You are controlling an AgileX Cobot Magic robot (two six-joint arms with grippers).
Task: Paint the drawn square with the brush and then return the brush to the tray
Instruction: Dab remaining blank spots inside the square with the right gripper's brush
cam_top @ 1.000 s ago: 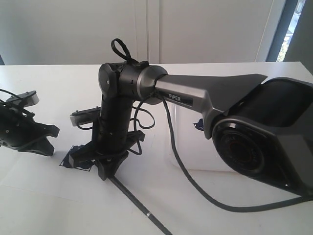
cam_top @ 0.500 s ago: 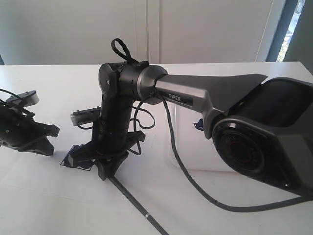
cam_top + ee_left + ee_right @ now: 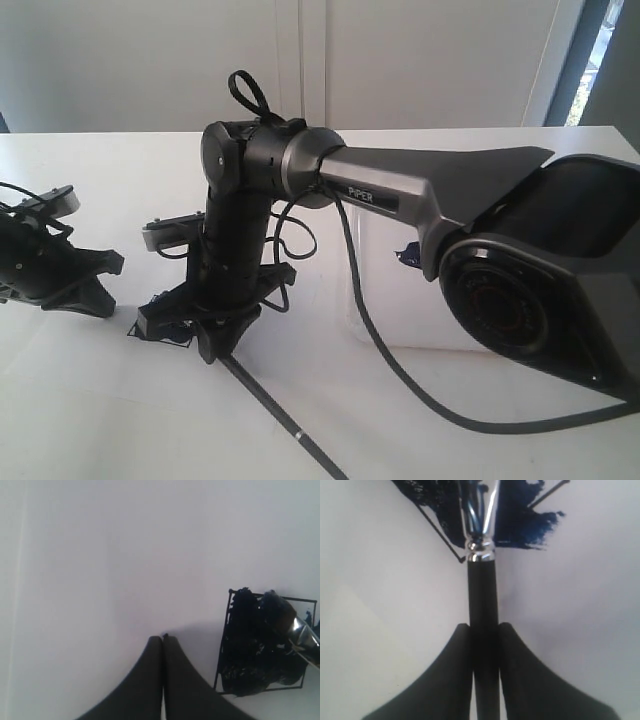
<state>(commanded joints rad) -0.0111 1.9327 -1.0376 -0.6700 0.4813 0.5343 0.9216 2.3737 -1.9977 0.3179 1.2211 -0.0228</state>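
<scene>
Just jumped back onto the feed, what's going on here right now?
The right gripper is shut on the brush, bristles down on the drawn square, which is largely covered in dark blue paint, with some strokes past the outline. The left gripper is shut and empty, hovering beside the square. The brush has not yet gone back to the tray.

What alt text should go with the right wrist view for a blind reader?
The right end effector grips the black-handled brush, silver ferrule over the drawn square, which is smeared dark blue. Some paint strays past one line onto the white paper.
</scene>
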